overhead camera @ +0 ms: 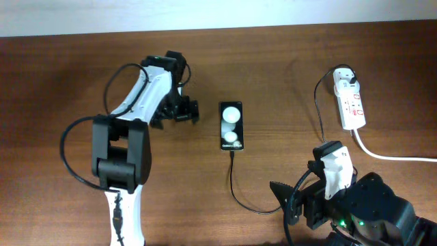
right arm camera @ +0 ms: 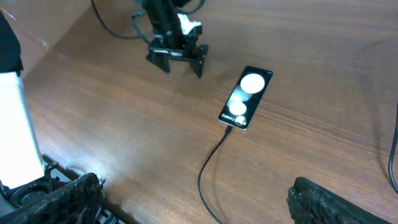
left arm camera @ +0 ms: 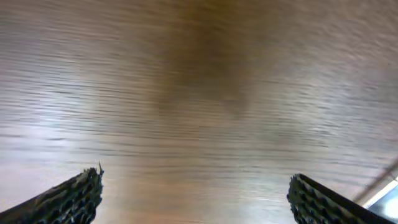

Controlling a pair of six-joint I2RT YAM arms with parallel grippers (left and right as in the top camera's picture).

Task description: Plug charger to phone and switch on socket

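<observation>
The black phone [overhead camera: 231, 126] with two white round shapes lies flat at the table's middle; it also shows in the right wrist view [right arm camera: 246, 98]. The thin black charger cable [overhead camera: 235, 188] meets the phone's near end and curves away to the right [right arm camera: 205, 177]. Its white adapter [overhead camera: 345, 79] sits in the white power strip [overhead camera: 351, 104] at the far right. My left gripper [overhead camera: 179, 111] is open and empty, a little left of the phone, over bare wood [left arm camera: 194, 199]. My right gripper [right arm camera: 193, 199] is open and empty, near the front edge [overhead camera: 290, 201], above the cable.
The power strip's thick white cord [overhead camera: 389, 156] runs off to the right edge. The left arm's body [overhead camera: 123, 150] stands at the left of the table. The right arm's base [overhead camera: 369, 212] fills the front right corner.
</observation>
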